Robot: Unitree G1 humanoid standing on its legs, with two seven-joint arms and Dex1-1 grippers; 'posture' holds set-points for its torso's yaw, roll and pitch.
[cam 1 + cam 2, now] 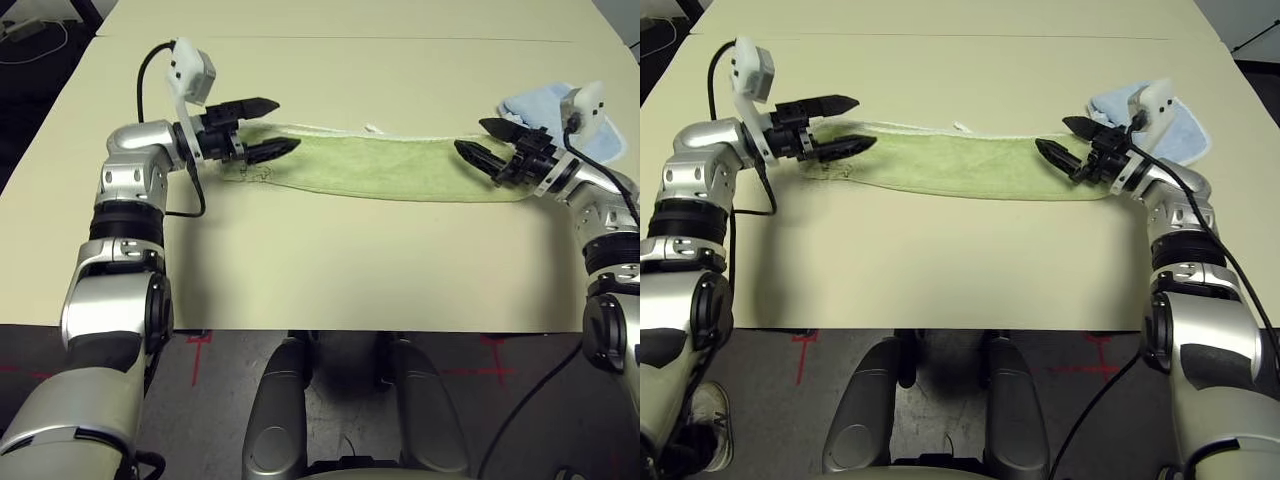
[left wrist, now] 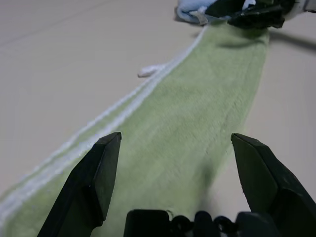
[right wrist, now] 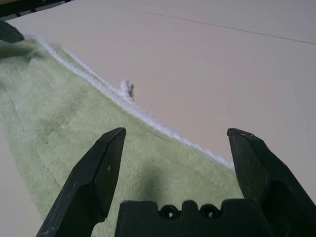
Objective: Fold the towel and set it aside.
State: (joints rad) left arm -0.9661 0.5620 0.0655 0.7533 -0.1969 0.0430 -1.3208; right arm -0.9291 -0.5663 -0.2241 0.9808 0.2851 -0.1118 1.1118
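The light green towel [image 1: 380,165] lies on the table as a long narrow strip running left to right, its white stitched edging along the far side with a small white loop [image 3: 127,88]. A faint dark motif shows near its left end. My left gripper [image 1: 270,127] hovers open just over the towel's left end, fingers pointing right. Over the right end my right gripper [image 1: 485,142] also stands open, pointing left. Neither holds any cloth. The left wrist view looks down the strip [image 2: 197,123] to the right gripper [image 2: 247,12] at its far end.
A light blue towel [image 1: 545,112] lies bunched at the right, just behind my right gripper. The beige table [image 1: 330,270] stretches bare in front of and behind the green strip. The table's front edge runs close to my body.
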